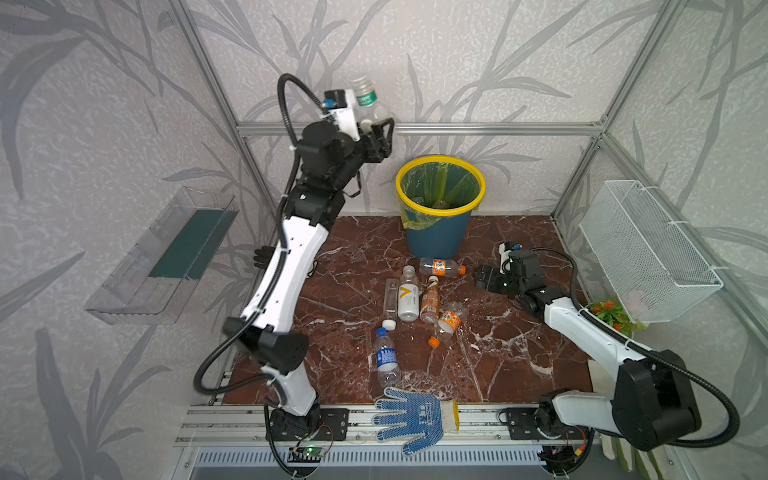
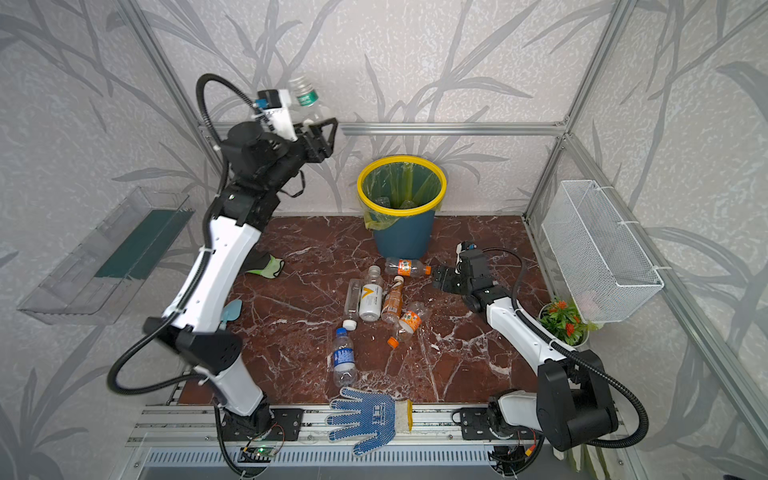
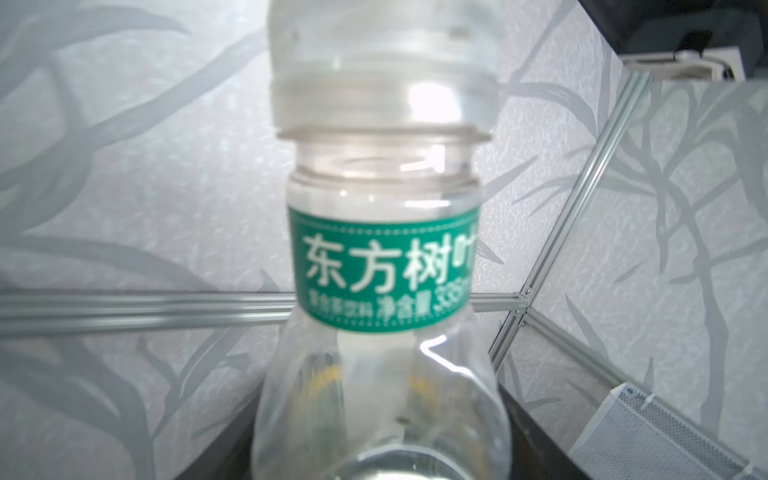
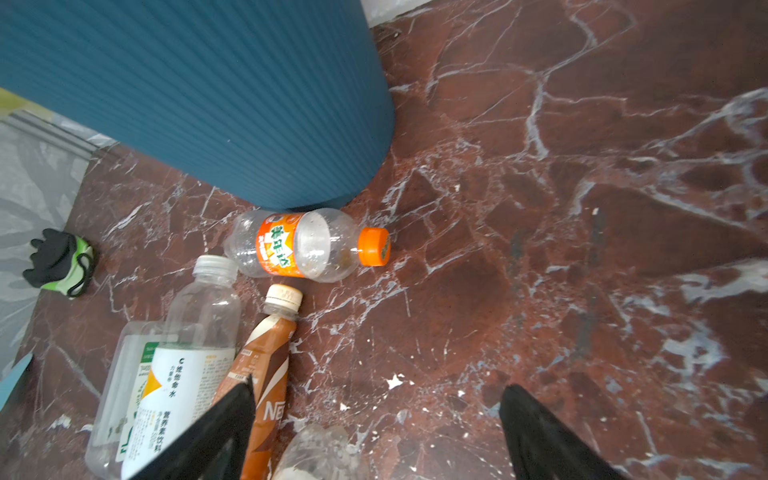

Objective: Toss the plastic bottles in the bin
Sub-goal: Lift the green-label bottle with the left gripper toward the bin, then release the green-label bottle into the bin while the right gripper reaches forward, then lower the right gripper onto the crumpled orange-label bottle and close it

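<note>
The bin (image 1: 432, 237) (image 2: 401, 237) is dark blue with a yellow rim and liner and stands at the back of the marble table; two clear bottles lie inside it. My left gripper (image 1: 380, 124) is raised high to the bin's upper left. Its jaws are open wide around the end of a clear green-label bottle (image 1: 365, 97) (image 3: 384, 270), which looks blurred. On the table lie an orange-label bottle (image 1: 441, 267) (image 4: 305, 245), a white-label one (image 1: 408, 297), a brown one (image 1: 430, 301), a crumpled orange-label one (image 1: 448, 322) and a blue-label one (image 1: 385, 359). My right gripper (image 1: 482, 278) (image 4: 379, 384) hovers low beside them, open and empty.
A blue dotted glove (image 1: 409, 417) lies on the front rail. A black and green glove (image 2: 266, 266) lies left of the bottles. There is a white wire basket (image 1: 648, 249) on the right wall, a clear tray (image 1: 166, 253) on the left wall and a potted plant (image 1: 611, 313) under the basket.
</note>
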`<action>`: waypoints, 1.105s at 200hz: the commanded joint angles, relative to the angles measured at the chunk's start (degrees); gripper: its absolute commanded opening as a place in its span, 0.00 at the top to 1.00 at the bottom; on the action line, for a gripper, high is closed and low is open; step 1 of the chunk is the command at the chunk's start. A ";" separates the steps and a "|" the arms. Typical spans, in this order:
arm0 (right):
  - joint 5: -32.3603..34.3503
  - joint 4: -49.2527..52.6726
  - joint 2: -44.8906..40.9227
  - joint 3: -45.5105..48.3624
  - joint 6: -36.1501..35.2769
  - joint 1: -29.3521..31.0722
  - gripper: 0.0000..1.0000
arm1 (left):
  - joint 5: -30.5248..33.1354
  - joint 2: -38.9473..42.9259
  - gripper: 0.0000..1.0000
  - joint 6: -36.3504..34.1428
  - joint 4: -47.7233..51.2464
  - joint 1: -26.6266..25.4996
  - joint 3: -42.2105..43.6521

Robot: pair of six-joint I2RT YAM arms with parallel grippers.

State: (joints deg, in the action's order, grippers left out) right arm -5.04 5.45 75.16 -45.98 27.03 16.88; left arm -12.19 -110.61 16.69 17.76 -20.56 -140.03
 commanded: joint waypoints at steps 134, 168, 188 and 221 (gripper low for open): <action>10.93 8.12 -3.10 1.87 14.61 10.50 0.03 | 15.43 33.71 0.01 -11.60 12.33 8.32 49.39; 13.95 11.42 -2.23 1.41 22.68 16.39 0.03 | 16.42 41.57 0.01 -8.58 7.04 11.80 66.68; 12.83 13.93 -1.37 1.16 27.27 18.47 0.04 | 15.75 43.86 0.01 -6.59 4.49 12.53 72.53; 12.61 16.03 0.86 1.35 33.03 23.08 0.05 | 14.29 42.91 0.01 -5.36 4.89 12.64 74.07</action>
State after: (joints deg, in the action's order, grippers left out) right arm 6.24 17.58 74.35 -43.40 53.10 37.06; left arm 2.92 -69.60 9.63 26.37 -8.34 -65.25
